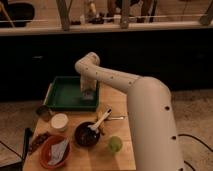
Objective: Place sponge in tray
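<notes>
The green tray (62,95) sits at the far left of the wooden table (122,162). My gripper (88,95) hangs from the white arm (115,80) and is low over the right end of the tray, about a hand's width above its floor. I cannot make out the sponge as a separate thing; it may be hidden at the gripper.
In front of the tray stand a small can (44,112), a white cup (59,121), a dark bowl (86,135) with a spoon in it, a green apple (115,144) and a red bowl (54,151) holding a grey cloth. A dark counter rises behind the table.
</notes>
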Tool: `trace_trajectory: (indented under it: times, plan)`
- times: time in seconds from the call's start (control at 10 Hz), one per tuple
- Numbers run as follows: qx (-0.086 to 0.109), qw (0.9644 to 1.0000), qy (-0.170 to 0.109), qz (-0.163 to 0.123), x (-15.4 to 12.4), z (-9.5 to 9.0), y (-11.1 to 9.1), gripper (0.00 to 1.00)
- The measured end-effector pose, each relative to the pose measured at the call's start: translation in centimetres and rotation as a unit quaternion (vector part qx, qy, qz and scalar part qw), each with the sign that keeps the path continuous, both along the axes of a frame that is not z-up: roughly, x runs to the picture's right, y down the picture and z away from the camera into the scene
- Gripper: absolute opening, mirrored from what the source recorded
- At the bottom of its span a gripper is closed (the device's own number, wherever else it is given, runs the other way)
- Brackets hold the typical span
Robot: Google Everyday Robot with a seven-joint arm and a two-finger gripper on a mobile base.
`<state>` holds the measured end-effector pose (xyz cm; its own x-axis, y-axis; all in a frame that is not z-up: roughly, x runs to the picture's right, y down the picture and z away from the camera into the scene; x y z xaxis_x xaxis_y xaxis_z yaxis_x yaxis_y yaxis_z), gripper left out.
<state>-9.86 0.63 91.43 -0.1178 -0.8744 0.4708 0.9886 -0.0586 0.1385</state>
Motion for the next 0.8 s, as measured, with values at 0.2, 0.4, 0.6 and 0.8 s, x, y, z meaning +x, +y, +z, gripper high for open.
trace_trajectory:
  times: [0.2,0.4,0.6,0.8]
  plan:
    - [-0.01,0.9999,0.0,0.001,-1.1,0.2,0.3,0.0]
    - [-0.018,0.9998,0.0,0.0,-2.0,0.4,0.6,0.0]
    - [-0.025,0.9997,-0.001,-0.001,-2.7,0.6,0.9,0.0]
    - [-0.031,0.9995,-0.002,-0.002,-3.1,0.8,1.1,0.0]
